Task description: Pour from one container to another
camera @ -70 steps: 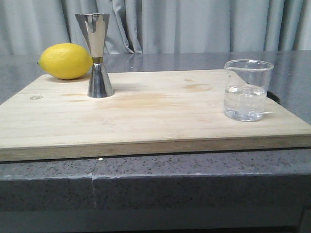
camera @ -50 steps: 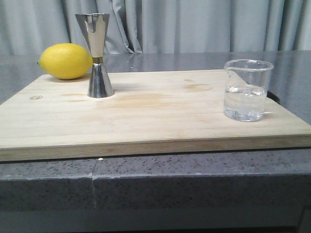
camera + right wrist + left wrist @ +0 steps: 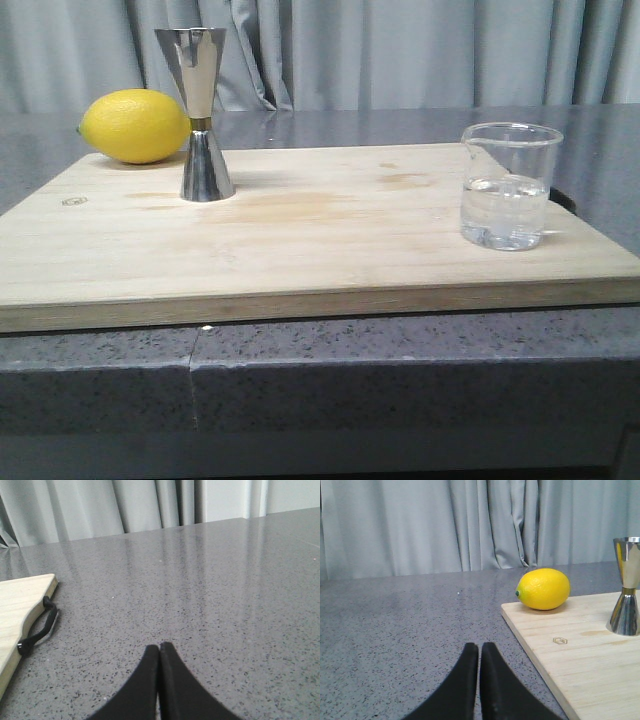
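Well apart: beaker (image 3: 509, 186), jigger (image 3: 198, 112) on board; both pincers (image 3: 479, 652) (image 3: 159, 652) closed, empty.

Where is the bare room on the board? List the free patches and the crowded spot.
The widest bare stretch of the wooden board lies between the jigger and the beaker, running to the near edge. The near left corner, in front of the jigger, is also free. It is crowded at the far left, where the lemon sits close behind the jigger.

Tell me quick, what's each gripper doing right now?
Left gripper: closed, black fingers together, holding nothing.
Right gripper: closed, holding nothing.
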Robot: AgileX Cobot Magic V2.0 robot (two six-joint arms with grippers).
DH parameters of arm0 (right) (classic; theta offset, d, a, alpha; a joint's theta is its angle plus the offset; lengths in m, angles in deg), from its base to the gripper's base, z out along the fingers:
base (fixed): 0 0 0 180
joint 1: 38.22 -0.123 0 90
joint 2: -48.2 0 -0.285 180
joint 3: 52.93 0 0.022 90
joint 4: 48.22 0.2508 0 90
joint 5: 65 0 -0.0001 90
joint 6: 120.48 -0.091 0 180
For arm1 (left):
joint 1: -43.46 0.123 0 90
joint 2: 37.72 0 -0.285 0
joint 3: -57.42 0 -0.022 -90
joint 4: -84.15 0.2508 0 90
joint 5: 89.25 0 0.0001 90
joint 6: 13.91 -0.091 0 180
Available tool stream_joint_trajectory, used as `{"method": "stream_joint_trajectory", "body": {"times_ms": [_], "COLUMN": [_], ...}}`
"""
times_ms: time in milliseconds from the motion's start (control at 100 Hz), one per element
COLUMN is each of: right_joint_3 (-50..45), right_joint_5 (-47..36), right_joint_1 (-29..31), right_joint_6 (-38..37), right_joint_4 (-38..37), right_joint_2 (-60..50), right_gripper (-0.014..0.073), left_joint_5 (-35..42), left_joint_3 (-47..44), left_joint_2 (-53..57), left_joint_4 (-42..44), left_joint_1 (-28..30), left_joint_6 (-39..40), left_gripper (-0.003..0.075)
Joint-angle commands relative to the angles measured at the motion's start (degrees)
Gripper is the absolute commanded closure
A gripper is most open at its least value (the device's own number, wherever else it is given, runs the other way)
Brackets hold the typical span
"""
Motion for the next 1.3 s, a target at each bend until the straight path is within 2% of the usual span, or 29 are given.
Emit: {"method": "stream_joint_trajectory", "body": {"times_ms": [0, 1060, 1150, 1290], "right_joint_3": [-1.5, -1.5, -1.5, -1.0], "right_joint_5": [-4.9, -7.5, -10.2, -14.4], "right_joint_1": [0.3, 0.3, 0.3, 0.2], "right_joint_6": [0.1, 0.1, 0.1, 0.1], "right_joint_4": [-0.3, 0.6, 3.6, 17.2], "right_joint_2": [-0.9, -0.9, -0.9, -0.9], "right_gripper": [0.0656, 0.0656, 0.0656, 0.0656], "left_joint_5": [4.5, 5.4, 5.5, 10.7], "left_joint_3": [-0.8, -0.8, -0.8, -0.8], "left_joint_2": [1.5, 1.5, 1.5, 1.5], "left_joint_4": [-0.6, -0.6, -1.6, -9.3], "left_joint_1": [0.3, 0.3, 0.3, 0.3], "left_joint_6": [0.2, 0.2, 0.2, 0.2], "left_gripper": [0.0740, 0.0740, 0.0740, 0.0740]}}
